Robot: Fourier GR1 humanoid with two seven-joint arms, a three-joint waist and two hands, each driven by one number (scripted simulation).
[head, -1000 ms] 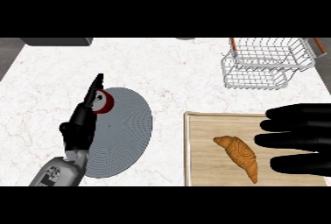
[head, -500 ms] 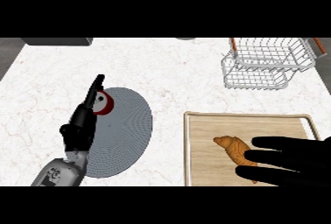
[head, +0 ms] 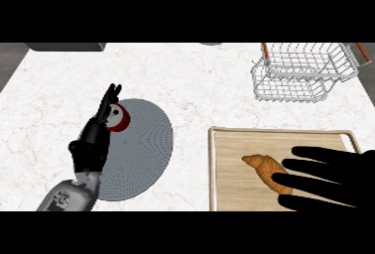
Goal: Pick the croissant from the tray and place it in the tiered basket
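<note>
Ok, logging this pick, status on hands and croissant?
Right hand open, fingers over croissant, not curled round it. Croissant lying on tray. Left hand open, resting over plate. Nothing between tray and tiered basket.

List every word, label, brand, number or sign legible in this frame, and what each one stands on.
None: no readable text shows anywhere in the head view.
Croissant: unmarked.
Wooden tray: plain wood.
Wire tiered basket: bare wire.
Grey plate: no print; a red and white round thing on it carries no lettering I can make out.
Left hand and right hand: plain black.
</note>
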